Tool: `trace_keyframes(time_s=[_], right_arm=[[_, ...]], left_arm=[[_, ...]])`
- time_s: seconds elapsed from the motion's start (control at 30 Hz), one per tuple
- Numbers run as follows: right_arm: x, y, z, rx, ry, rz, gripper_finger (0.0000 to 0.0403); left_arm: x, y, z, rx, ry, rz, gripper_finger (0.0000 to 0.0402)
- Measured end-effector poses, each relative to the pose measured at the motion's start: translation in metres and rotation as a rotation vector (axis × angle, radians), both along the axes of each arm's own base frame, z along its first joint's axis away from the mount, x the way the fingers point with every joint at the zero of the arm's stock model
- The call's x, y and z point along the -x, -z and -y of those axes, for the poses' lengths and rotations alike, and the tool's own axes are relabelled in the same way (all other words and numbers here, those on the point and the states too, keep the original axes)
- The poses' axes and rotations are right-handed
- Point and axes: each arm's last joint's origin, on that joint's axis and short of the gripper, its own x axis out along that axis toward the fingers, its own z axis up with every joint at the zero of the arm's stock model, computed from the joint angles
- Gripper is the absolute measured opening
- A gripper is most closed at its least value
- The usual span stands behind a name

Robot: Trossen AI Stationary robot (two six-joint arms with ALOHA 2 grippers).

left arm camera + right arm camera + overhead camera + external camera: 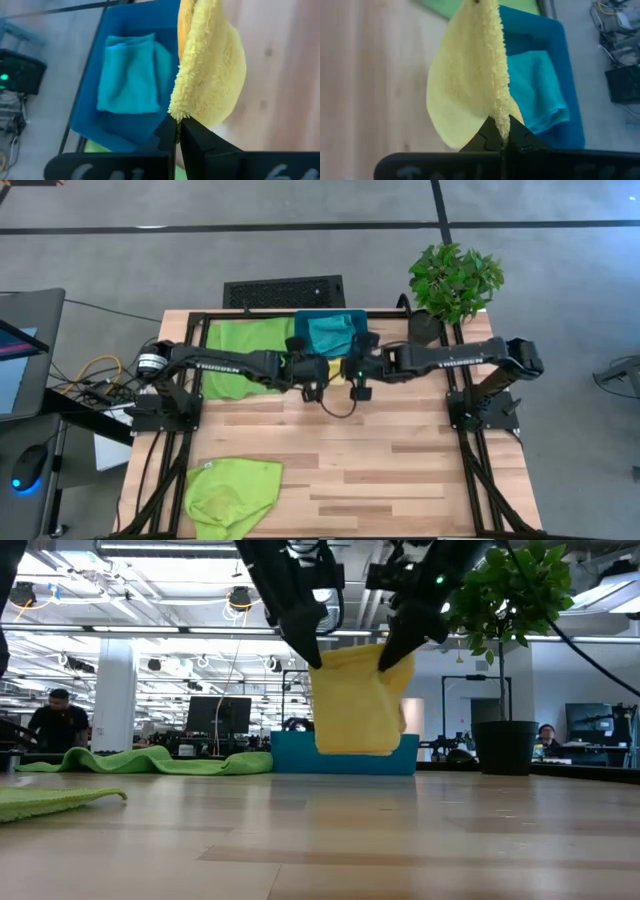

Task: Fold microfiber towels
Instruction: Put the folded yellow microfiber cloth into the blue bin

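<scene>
Grippers, left (312, 658) and right (388, 658), each pinch shut a top corner of the fluffy yellow microfiber towel (355, 705), hanging it clear above the wooden table (400, 840) so it drapes flat for folding, near the teal bin (345, 762).

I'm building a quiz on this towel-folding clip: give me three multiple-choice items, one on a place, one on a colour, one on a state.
1. Where is the teal towel?
A. in the bin
B. at the table's near edge
C. hanging from an arm

2. What colour is the lifted towel?
A. teal
B. green
C. yellow

3. How is that towel held?
A. by neither gripper
B. by both, clear of the table
C. flat on the table

Key: A, it lies in the bin; C, yellow in every view; B, left gripper and right gripper pinch its top corners.
</scene>
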Motion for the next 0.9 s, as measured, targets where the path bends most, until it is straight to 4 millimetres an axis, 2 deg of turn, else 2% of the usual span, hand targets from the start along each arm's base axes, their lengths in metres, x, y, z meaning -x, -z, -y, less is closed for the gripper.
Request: trace_keyframes(time_s=[0.27,0.63,0.73,0.9], right_arm=[[0.000,-0.003,0.044,0.002,0.052,0.045,0.0009],[0.003,-0.010,0.088,-0.041,0.078,0.167,0.0010],[-0.002,-0.001,0.097,-0.055,0.091,0.157,0.0010],[-0.013,0.027,0.107,-0.070,0.096,0.089,0.0010]], left_arm=[[0.000,-0.003,-0.045,-0.044,-0.078,0.049,0.0000],[0.005,-0.005,-0.085,-0.033,-0.176,0.106,0.0000],[0.007,-0.004,-0.093,-0.021,-0.192,0.109,0.0000],[0.010,0.000,-0.103,-0.007,-0.213,0.106,0.0000]])
